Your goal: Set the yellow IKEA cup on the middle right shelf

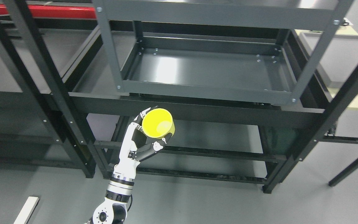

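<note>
One yellow cup (158, 127) sits gripped in the single left hand (140, 140) below one shelf tray (204, 90).

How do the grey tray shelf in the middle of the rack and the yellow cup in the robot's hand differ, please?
The grey tray shelf is a flat, rectangular tray fixed to the rack; the yellow cup is small, round and bright, and is held in the left hand in front of and below the shelf. The shelf lies level, while the cup is tilted with its opening towards the camera. Both are empty.
</note>
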Motion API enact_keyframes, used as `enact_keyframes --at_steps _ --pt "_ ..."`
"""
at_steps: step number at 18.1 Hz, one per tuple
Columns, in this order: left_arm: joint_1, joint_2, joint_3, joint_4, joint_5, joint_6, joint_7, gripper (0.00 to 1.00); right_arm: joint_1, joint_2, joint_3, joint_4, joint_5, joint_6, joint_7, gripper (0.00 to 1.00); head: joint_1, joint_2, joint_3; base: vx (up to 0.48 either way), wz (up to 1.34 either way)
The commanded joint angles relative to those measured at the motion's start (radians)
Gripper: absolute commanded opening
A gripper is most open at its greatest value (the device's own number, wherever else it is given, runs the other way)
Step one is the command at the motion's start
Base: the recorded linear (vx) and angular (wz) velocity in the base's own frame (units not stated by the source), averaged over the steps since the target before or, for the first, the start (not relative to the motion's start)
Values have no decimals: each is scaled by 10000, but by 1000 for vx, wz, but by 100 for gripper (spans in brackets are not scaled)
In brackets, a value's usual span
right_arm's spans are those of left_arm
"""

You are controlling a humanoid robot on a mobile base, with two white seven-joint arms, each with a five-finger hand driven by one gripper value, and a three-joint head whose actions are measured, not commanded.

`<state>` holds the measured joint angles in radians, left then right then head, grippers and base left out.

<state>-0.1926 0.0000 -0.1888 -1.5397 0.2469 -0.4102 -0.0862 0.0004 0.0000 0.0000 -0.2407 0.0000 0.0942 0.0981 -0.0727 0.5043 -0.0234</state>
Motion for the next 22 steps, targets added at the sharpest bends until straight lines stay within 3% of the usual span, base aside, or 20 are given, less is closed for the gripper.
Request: enact_keyframes --at_steps 1,13,22 --pt "-176 175 17 -310 0 6 3 0 103 -175 168 -1 -245 -21 -2146 99 0 0 0 -23 -346" --pt "-941 175 -351 -908 0 6 -28 0 103 -175 168 -1 -245 -21 -2146 99 0 0 0 15 8" --pt "-3102 175 -1072 -1614 0 82 -13 0 103 -175 168 -1 -245 -21 -2146 99 0 -1 0 44 -68"
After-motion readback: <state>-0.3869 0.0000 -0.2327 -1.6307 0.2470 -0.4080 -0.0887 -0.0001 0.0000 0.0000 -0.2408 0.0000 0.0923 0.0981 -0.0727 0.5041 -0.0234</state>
